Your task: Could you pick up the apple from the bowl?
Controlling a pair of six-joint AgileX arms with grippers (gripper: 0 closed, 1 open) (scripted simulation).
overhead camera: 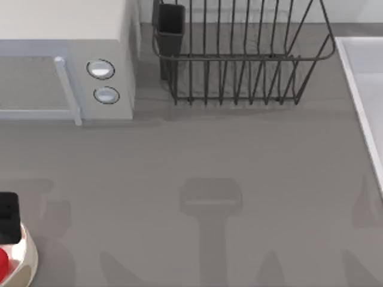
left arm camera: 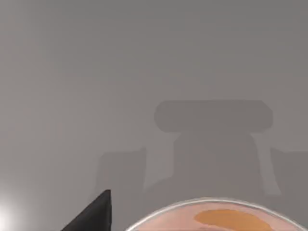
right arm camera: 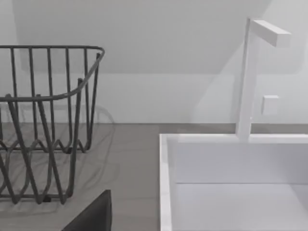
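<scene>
Apple (overhead camera: 3, 264) sits in the bowl (overhead camera: 25, 263) at the surface's (overhead camera: 197, 149) left edge; left tool (overhead camera: 8, 217) hovers above, apple not yet held.

Grey table (overhead camera: 209, 149) with bowl (overhead camera: 27, 260), microwave (overhead camera: 66, 60), dish rack (overhead camera: 239, 60).

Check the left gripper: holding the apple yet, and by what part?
Not yet. The left gripper is over the bowl at the table's left edge, just above the apple, but no contact shows.
</scene>
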